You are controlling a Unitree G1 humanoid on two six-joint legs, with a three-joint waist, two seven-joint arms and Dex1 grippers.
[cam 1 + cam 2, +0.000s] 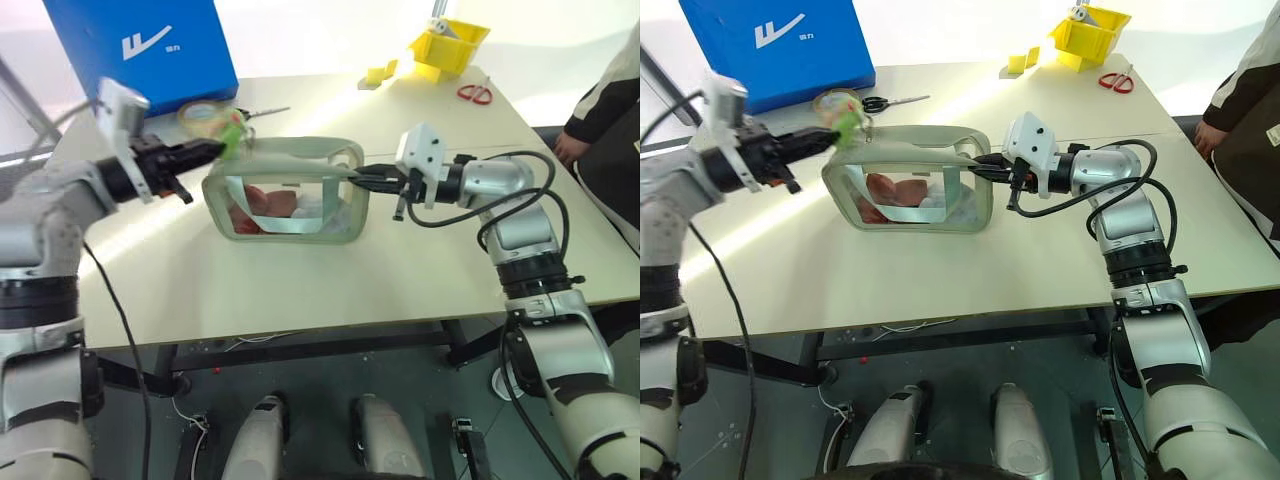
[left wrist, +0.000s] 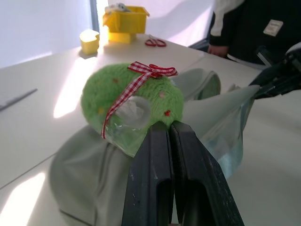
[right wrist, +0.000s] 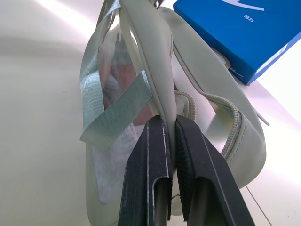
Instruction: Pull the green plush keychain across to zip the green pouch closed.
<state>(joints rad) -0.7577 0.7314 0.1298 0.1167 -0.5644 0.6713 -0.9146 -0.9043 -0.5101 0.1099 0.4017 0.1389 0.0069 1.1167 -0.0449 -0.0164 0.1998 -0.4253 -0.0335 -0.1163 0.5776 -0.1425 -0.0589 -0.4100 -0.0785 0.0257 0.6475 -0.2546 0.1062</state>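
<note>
Left gripper [image 2: 170, 129] pinches green plush keychain [image 2: 131, 106], right gripper [image 3: 170, 123] clamps green pouch [image 1: 290, 190] — tape roll [image 1: 203, 113] behind

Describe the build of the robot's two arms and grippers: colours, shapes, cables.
Both arms are silver-grey rounded segments joined by black rings. Each wrist carries a white boxy camera housing. The left gripper and right gripper each have two flat black fingers with recessed slots on the outer faces. Loose black cables loop around the right forearm, and one hangs down from the left arm.

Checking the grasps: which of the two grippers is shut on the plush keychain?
The left gripper, pinching the green plush keychain; the right gripper clamps the green pouch wall.
</note>
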